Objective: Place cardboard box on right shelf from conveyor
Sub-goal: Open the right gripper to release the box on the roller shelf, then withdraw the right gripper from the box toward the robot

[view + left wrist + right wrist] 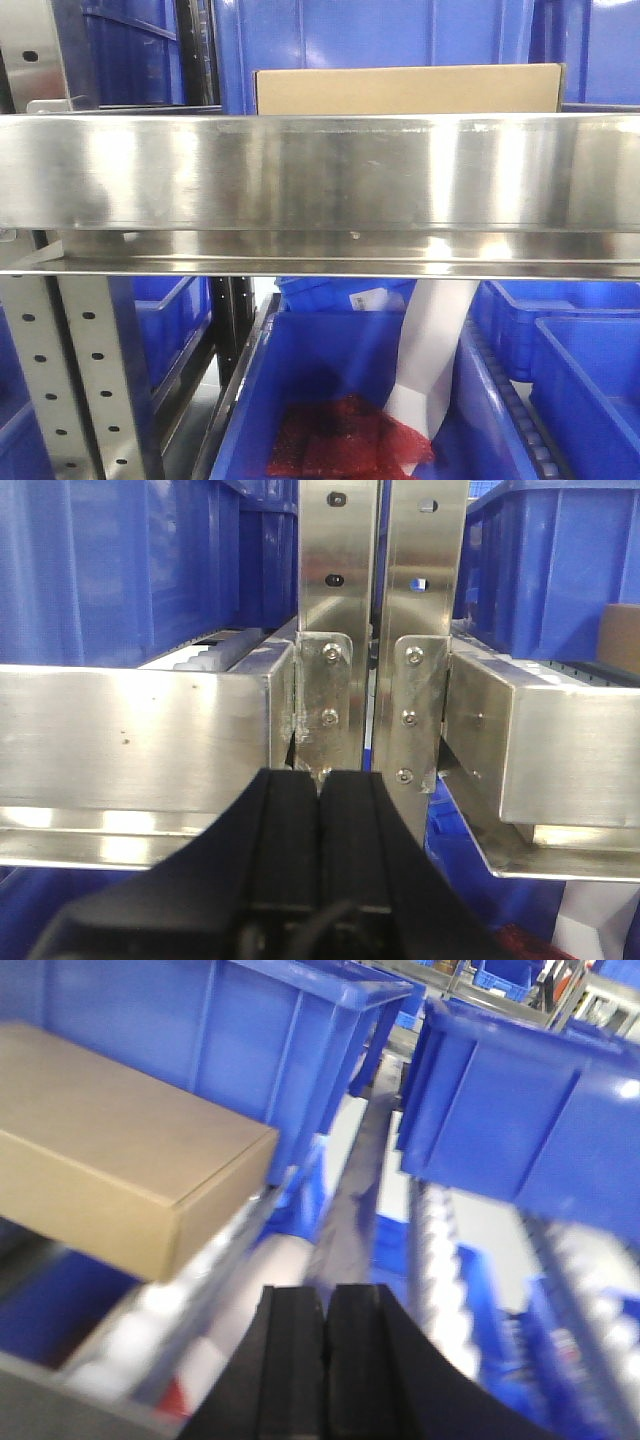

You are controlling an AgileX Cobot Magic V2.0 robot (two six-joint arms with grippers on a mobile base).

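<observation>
The tan cardboard box rests on the stainless-steel right shelf, just behind its broad front rail. In the right wrist view the box lies at the left on the shelf's rollers, up and left of my right gripper, which is shut and empty. A corner of the box peeks in at the right edge of the left wrist view. My left gripper is shut with nothing in it, facing the steel uprights between two shelf rails. The conveyor is out of view.
Blue plastic bins fill the lower level, one holding red mesh bags. More blue bins stand behind and beside the box. Perforated grey uprights stand at the left. A left shelf rail is close ahead of the left gripper.
</observation>
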